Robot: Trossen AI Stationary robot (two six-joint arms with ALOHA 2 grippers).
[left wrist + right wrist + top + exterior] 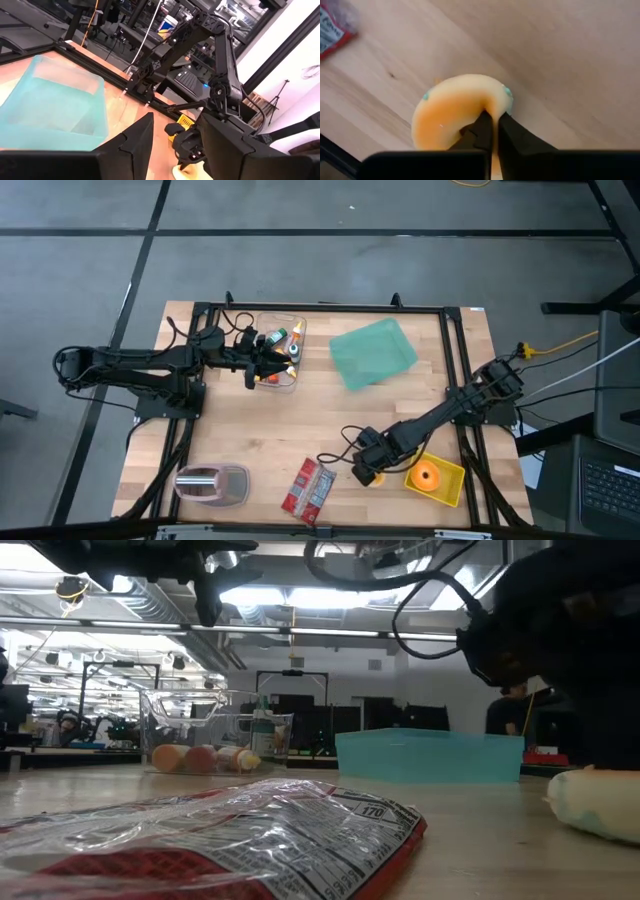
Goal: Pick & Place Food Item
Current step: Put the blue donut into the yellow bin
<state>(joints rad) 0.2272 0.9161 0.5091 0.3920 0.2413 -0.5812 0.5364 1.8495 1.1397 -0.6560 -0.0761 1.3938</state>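
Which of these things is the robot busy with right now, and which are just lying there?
In use:
- right gripper, shut on the pale yellow food piece
- yellow tray close beside it, probably

Just lying there:
- red snack packet
- teal bin
- clear box of small items, under the left gripper
- silver pouch

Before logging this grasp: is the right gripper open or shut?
Shut: the right gripper has its fingers nearly together, pinching the edge of the pale orange food item on the table.
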